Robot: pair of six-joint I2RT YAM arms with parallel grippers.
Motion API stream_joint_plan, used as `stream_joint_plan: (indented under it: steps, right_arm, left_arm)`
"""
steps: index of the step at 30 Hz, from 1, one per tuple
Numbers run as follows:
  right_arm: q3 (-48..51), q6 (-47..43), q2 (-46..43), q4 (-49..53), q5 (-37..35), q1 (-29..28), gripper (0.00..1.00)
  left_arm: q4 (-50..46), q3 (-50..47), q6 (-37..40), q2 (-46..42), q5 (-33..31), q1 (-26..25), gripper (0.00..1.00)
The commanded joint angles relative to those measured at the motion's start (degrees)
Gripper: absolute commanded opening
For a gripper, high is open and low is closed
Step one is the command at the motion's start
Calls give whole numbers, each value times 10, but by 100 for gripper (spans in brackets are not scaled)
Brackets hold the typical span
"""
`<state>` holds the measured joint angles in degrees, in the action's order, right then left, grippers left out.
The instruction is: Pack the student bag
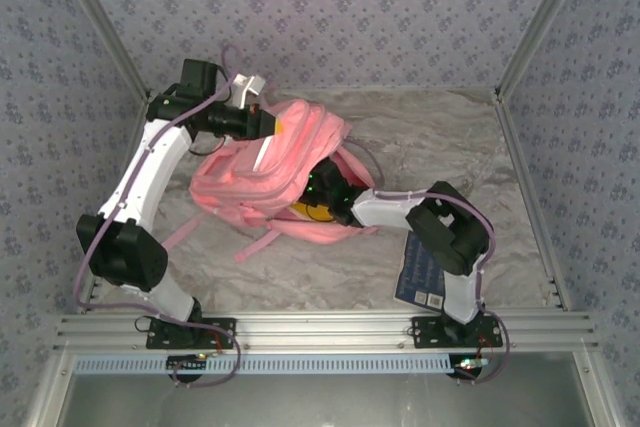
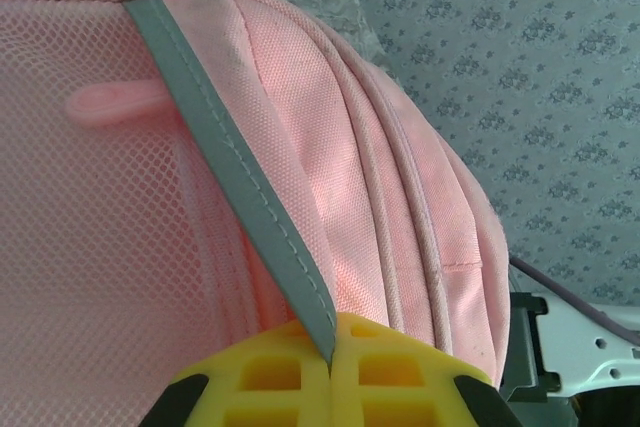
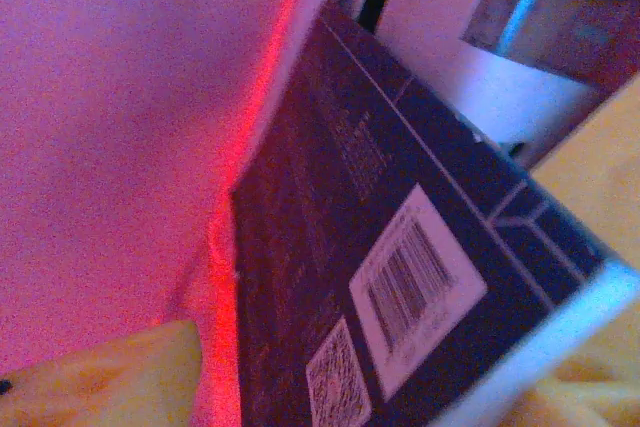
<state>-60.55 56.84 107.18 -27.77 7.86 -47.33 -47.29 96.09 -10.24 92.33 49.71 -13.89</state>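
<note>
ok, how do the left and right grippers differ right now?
Left gripper: fingers shut, pinching a grey strip on the outside of the student bag. Right gripper: fingers spread, inside the bag, a dark barcoded book between them, clear of one finger. Shared: yellow fingers, both at the bag.

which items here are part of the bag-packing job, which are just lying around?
In the job: student bag; left gripper, shut on its grey strip; dark barcoded book inside the bag, by the right gripper.
Lying about: blue barcoded book on the table beside the right arm, probably still to pack.
</note>
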Motion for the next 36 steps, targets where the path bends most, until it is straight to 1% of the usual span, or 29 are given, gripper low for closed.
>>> stream_joint_plan:
  steps: [1, 4, 7, 9, 11, 13, 14, 15, 17, 19, 21, 22, 23, 24, 26, 29, 30, 32, 33, 34, 35, 36]
  right_arm:
    - [41, -64, -65, 27, -37, 5, 74]
    - [89, -86, -118, 34, -48, 8, 75]
    - [145, -106, -175, 27, -57, 14, 74]
    - [177, -115, -217, 53, -57, 22, 71]
    - [198, -117, -271, 123, -75, 30, 68]
    - [216, -146, -335, 207, -110, 34, 63]
    - [219, -162, -371, 258, -171, 30, 61]
    - [224, -163, -410, 318, -220, 21, 60]
    - [244, -154, -485, 403, -282, 15, 60]
    - [260, -136, -552, 487, -300, 25, 60]
    - [265, -135, -603, 558, -275, 47, 62]
    - [265, -132, -621, 586, -280, 52, 63]
    - [265, -108, -636, 637, -301, 56, 63]
    - [265, -73, -644, 686, -325, 61, 63]
    - [266, -18, -644, 767, -350, 85, 65]
    - [275, 47, -613, 846, -366, 144, 70]
    - [280, 59, -599, 859, -370, 167, 73]
    - [292, 67, -581, 858, -386, 190, 84]
    - [300, 64, -573, 845, -388, 202, 87]
    - [307, 61, -569, 832, -379, 216, 91]
    - [316, 59, -563, 814, -360, 231, 92]
    - [328, 51, -559, 789, -338, 247, 93]
  left_arm:
    - [79, 8, -11, -49, 46, 9, 0]
    - [81, 2, -19, -50, 38, 16, 0]
    - [81, -1, -24, -51, 22, 20, 0]
    - [81, -2, -28, -51, -8, 21, 0]
    - [81, -9, -33, -54, -38, 21, 0]
    - [81, -21, -41, -56, -73, 18, 0]
    - [81, -27, -41, -56, -91, 12, 0]
    - [77, -32, -39, -55, -121, 1, 0]
    - [59, -36, -22, -48, -190, -31, 0]
    - [51, -46, -17, -31, -245, -58, 0]
    - [52, -58, -26, -9, -301, -73, 0]
    - [49, -59, -24, 2, -335, -79, 0]
    - [44, -61, -19, 9, -387, -86, 0]
    - [46, -66, -11, 14, -435, -93, 0]
    - [57, -77, 2, 20, -501, -100, 0]
    - [62, -82, 17, 29, -567, -101, 0]
    - [63, -84, 24, 30, -585, -103, 0]
    - [73, -92, 37, 27, -606, -107, 0]
    - [76, -94, 38, 26, -600, -110, 4]
    - [76, -95, 36, 27, -578, -110, 13]
    - [75, -94, 28, 28, -546, -112, 23]
    - [73, -93, 14, 28, -517, -116, 30]
